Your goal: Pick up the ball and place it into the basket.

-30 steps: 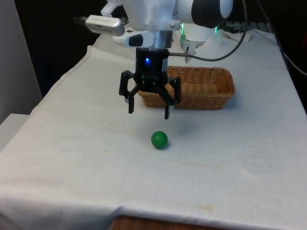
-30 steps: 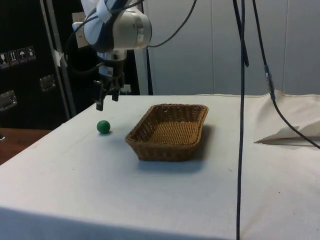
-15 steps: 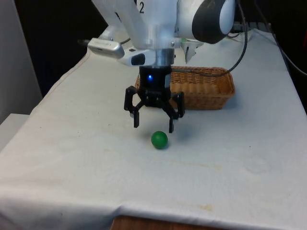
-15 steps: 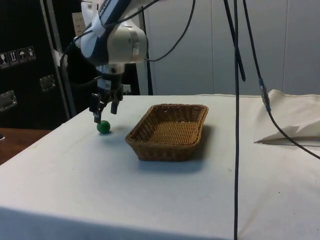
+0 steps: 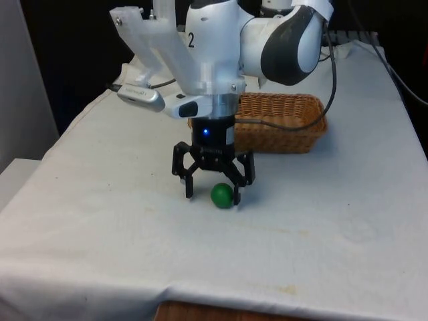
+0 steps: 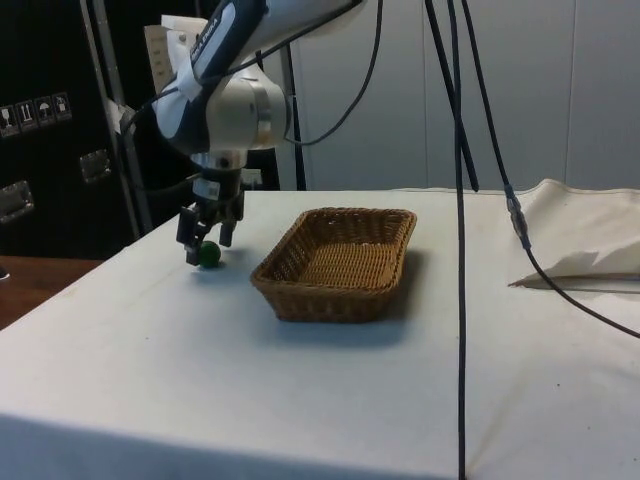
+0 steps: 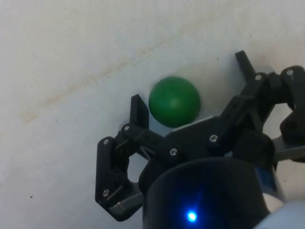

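Front view: the black gripper hangs low over the cloth with fingers spread wide, and the small green ball sits between them, nearer one finger; it looks light, smooth, apt to roll, best pinched across its middle. Side view: the wicker basket beyond the gripper looks empty. Wrist view: the ball lies ungripped between the spread fingers.

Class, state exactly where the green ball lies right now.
The green ball lies on the white cloth between the open gripper's fingers, nearer the camera than the basket in the front view.
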